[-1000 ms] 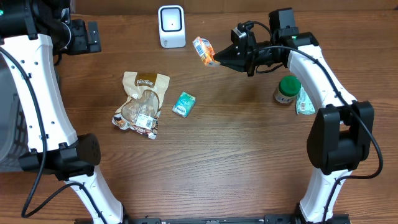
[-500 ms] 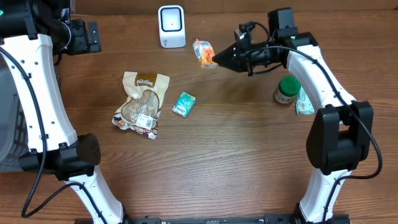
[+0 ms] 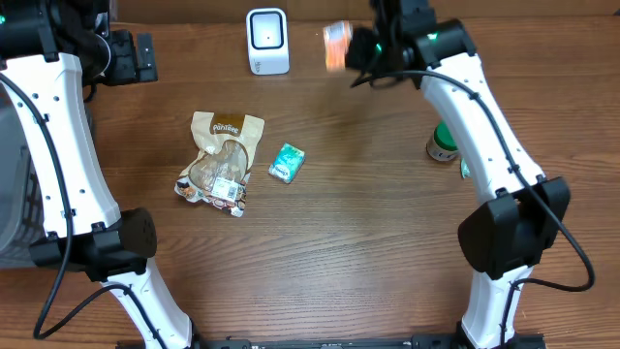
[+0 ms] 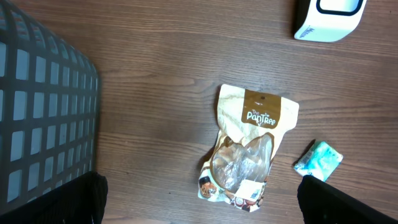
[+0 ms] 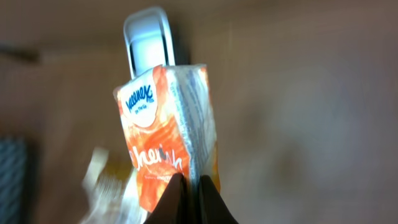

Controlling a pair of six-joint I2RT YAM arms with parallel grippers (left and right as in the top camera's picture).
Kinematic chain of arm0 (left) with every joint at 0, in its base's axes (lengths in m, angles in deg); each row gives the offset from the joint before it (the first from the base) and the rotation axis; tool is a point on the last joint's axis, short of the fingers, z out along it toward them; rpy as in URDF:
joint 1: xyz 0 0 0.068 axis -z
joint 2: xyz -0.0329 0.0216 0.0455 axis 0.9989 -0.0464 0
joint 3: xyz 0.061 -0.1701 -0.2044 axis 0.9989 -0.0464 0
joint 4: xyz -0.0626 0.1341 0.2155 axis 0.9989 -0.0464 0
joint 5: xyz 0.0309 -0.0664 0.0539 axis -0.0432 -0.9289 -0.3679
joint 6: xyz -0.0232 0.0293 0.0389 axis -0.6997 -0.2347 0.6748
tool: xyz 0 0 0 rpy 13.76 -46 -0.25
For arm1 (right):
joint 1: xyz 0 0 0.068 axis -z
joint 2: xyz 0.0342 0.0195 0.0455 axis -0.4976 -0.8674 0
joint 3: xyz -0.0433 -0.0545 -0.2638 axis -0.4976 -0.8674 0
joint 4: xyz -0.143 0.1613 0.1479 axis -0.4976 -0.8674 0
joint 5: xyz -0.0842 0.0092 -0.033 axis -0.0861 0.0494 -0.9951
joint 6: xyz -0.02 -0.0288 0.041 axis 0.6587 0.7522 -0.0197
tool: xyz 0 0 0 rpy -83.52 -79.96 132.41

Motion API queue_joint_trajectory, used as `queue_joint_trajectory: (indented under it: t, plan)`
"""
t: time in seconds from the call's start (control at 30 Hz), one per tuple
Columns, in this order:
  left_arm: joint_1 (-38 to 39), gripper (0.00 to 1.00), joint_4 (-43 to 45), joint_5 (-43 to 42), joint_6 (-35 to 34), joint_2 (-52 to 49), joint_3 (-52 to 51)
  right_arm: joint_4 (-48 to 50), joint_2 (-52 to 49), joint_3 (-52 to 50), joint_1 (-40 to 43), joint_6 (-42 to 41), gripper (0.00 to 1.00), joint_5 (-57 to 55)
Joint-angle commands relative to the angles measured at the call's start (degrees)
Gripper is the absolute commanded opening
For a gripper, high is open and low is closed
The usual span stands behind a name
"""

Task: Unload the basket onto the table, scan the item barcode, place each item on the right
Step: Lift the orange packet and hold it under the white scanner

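An orange Kleenex tissue pack hangs blurred in the air just right of the white barcode scanner at the back of the table. My right gripper is shut on it. In the right wrist view the pack stands upright, pinched at its lower edge by the right gripper, with the scanner behind it. My left gripper is at the far left back, open and empty. Its dark fingers show wide apart at the bottom of the left wrist view.
A tan Pantree snack pouch and a small teal pack lie mid-table. A green-lidded jar stands at the right beside the right arm. A grey basket sits at the left edge.
The right gripper has swung the tissue pack back, closer to the scanner's level. The left arm has not moved.
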Motion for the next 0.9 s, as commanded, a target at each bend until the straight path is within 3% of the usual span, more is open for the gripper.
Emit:
queue_joint_trajectory:
  t: [0.0, 0.13, 0.37, 0.63, 0.87]
  plan:
    - [0.0, 1.00, 0.1, -0.4, 0.7, -0.1, -0.1, 10.1, -0.3, 1.0, -5.9, 14.4, 0.04, -24.0]
    - [0.0, 1.00, 0.1, -0.4, 0.7, -0.1, -0.1, 25.6, -4.3, -0.4, -9.7, 32.4, 0.04, -28.4]
    - [0.0, 1.00, 0.1, -0.4, 0.7, -0.1, -0.1, 43.3, -13.8, -0.4, -13.2, 53.2, 0.04, -28.1]
    - [0.0, 0.99, 0.1, -0.4, 0.7, -0.1, -0.1, 53.5, -21.7, -0.4, -13.9, 62.2, 0.04, -28.1]
    - [0.0, 1.00, 0.1, -0.4, 0.7, -0.1, -0.1, 53.8, -24.7, -0.4, -14.3, 68.7, 0.04, -28.1]
